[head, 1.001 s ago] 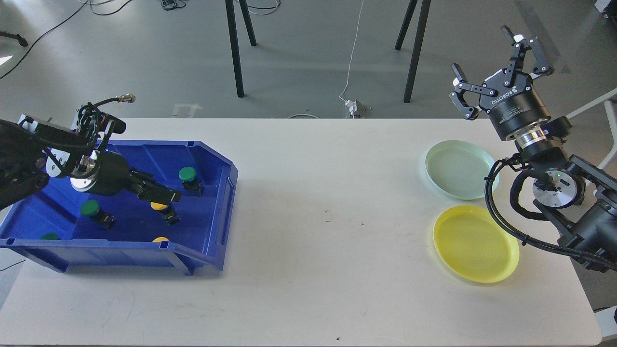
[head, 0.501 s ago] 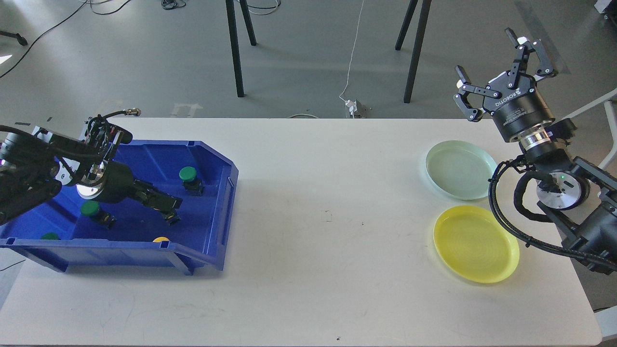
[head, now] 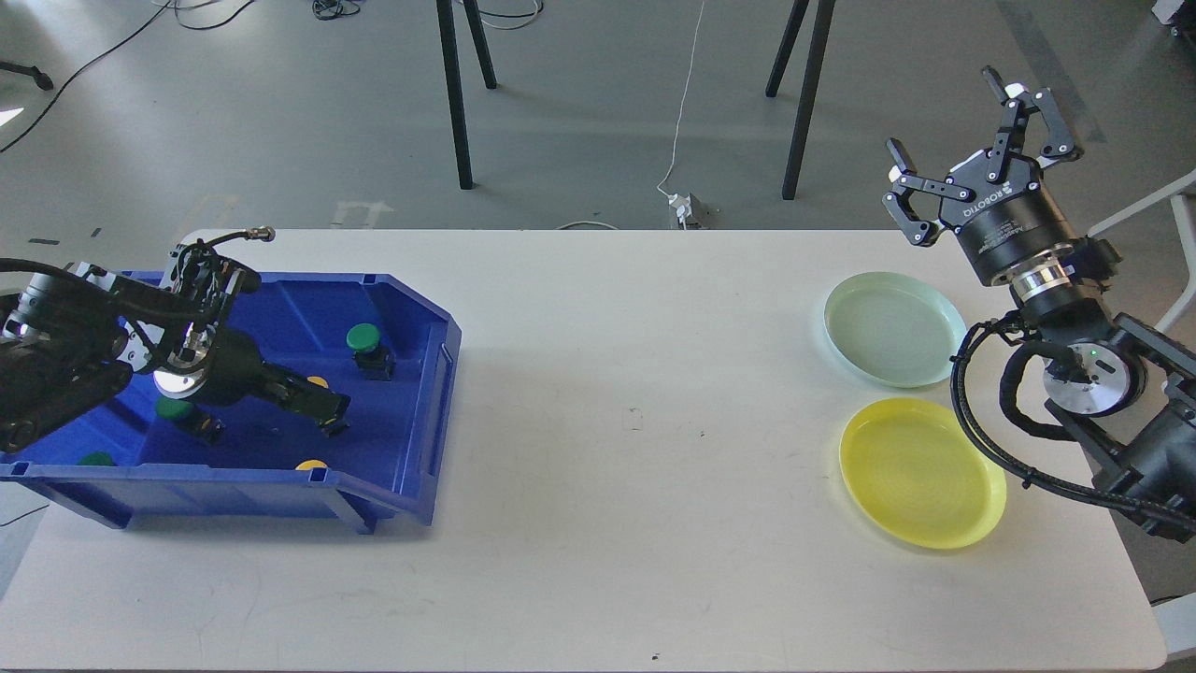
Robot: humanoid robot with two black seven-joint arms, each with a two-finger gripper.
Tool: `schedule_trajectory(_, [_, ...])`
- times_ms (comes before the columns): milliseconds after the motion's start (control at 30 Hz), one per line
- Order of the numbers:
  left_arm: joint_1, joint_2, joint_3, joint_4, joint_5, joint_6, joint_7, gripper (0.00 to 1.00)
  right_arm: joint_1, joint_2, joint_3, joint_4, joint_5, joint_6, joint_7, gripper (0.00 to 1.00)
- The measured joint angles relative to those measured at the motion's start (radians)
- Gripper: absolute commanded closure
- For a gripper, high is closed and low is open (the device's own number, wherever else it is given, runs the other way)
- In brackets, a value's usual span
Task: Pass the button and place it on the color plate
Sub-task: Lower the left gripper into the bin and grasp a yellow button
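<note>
Bin [head: 425,374] holds green and yellow buttons [head: 363,336]; left gripper [head: 322,411] inside, fingers indistinct; right gripper [head: 972,126] spread.

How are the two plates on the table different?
The yellow plate is bright yellow; the pale green plate is a soft, washed-out mint. The yellow plate sits nearer the robot, the pale green plate farther back. Both are round, shallow, empty, and lie flat on the white table, close together but not touching.

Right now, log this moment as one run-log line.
left pincer: in blue bin, at yellow button, grip unclear | right pincer: open, raised | yellow plate: no button
</note>
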Motion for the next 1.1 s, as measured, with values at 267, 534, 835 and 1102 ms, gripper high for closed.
schedule_trajectory(267, [0.018,-0.008,0.0,0.012,-0.001,0.0,0.0,0.14,-0.001,0.0,0.0,0.0,0.0,0.0,0.0,0.01])
schedule_trajectory(534, [0.019,-0.015,-0.004,0.013,-0.01,0.038,0.0,0.2,-0.006,-0.002,0.005,0.0,0.0,0.0,0.0,0.01])
schedule_trajectory(835, [0.019,-0.031,-0.006,0.05,-0.012,0.063,0.0,0.35,-0.015,-0.009,0.008,0.0,0.0,0.0,0.0,0.01])
schedule_trajectory(1102, [0.03,-0.033,-0.002,0.053,-0.006,0.081,0.0,0.59,-0.022,-0.015,0.01,0.0,0.0,0.0,0.0,0.01])
